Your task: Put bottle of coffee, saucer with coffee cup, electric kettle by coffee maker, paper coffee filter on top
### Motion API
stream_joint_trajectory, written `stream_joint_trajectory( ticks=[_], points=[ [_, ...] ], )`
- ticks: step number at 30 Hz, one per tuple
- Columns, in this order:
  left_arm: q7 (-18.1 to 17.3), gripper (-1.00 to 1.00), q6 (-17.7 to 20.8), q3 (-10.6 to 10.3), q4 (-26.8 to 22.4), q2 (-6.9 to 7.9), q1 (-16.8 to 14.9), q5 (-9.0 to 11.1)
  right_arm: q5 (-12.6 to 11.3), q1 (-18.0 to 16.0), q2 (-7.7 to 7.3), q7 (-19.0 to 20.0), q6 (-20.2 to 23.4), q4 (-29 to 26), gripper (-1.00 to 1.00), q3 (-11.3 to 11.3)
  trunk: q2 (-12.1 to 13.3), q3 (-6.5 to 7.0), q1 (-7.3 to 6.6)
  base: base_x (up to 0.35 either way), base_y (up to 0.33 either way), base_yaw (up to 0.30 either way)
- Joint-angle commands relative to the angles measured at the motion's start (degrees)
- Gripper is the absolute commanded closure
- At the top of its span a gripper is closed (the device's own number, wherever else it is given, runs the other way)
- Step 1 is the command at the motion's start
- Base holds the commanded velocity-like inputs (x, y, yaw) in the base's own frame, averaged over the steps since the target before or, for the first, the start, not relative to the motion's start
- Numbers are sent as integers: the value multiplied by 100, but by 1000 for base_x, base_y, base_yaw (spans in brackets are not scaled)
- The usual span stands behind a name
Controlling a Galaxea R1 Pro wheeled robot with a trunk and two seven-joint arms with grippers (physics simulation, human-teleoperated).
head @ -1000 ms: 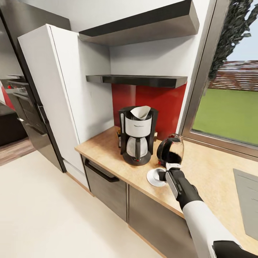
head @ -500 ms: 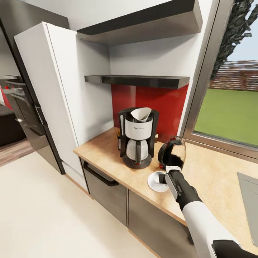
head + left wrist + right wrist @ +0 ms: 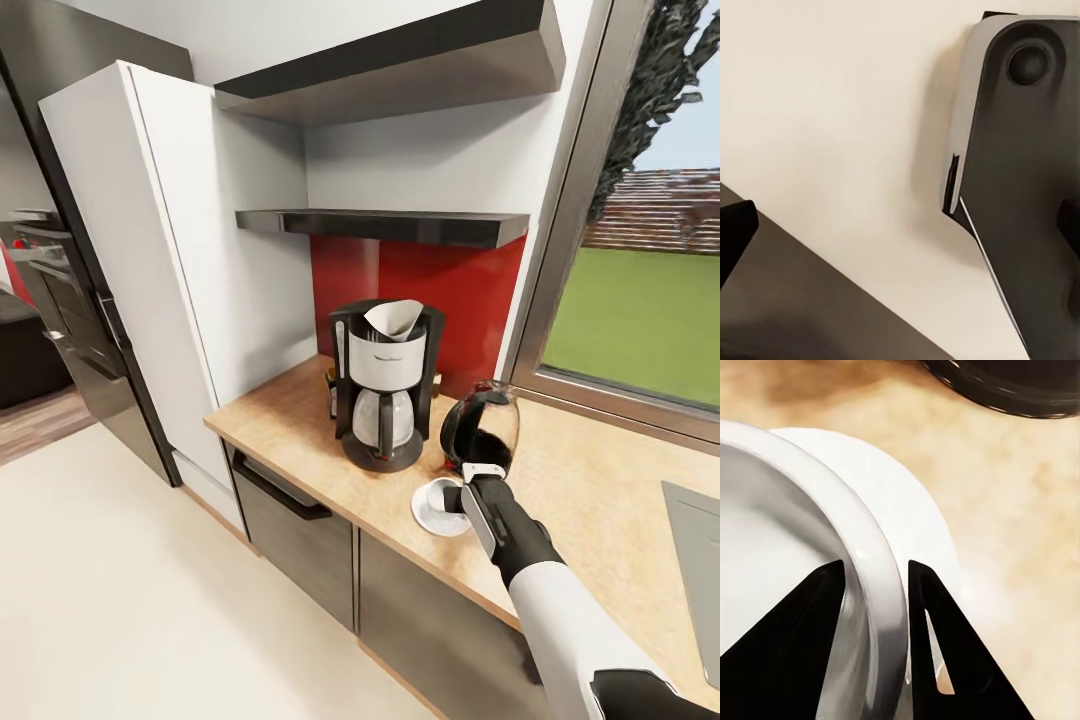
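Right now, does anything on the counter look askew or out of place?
No: the electric kettle is standing upright. The right gripper has its fingers around the coffee cup rim, over the saucer.

The head camera looks down from high up at the countertop (image 3: 300, 420) corner. The right wrist camera sits very close over the coffee cup (image 3: 802, 555) and saucer (image 3: 911, 510), which the head view shares. The left wrist camera faces the pale floor (image 3: 832, 112).

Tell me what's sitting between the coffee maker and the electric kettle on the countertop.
Nothing sits between them: in the head view, bare countertop separates the coffee maker from the electric kettle. The saucer with the coffee cup lies nearer the front edge.
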Motion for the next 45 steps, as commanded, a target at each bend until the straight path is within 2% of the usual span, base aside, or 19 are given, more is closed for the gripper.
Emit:
stream_joint_trajectory(
  ticks=[1,2,20,23,28,45],
  points=[
    [8,-100,-24,46,8,1,-6,-60,-29,-5,4,-30,19,-6,100,-14,-13,-13,3,0,0,0],
    [8,-100,-24,46,8,1,-6,-60,-30,-5,2,-30,19,-7,-100,-14,-13,-13,3,0,0,0],
    [8,-100,-32,66,8,13,-6,-52,-38,-5,14,-36,19,-71,-100,-8,-13,-13,3,0,0,0],
    [8,-100,-33,79,8,18,-6,-46,-46,-5,22,-39,19,-369,-100,-5,-13,-13,3,0,0,0],
    [8,-100,-33,81,8,18,-6,-43,-41,-5,22,-39,26,-554,-100,-5,-13,-13,3,0,0,0],
    [8,-100,-41,70,8,19,-6,-36,-37,-5,17,-39,28,-587,-100,-5,-13,-13,3,0,0,0]
  ],
)
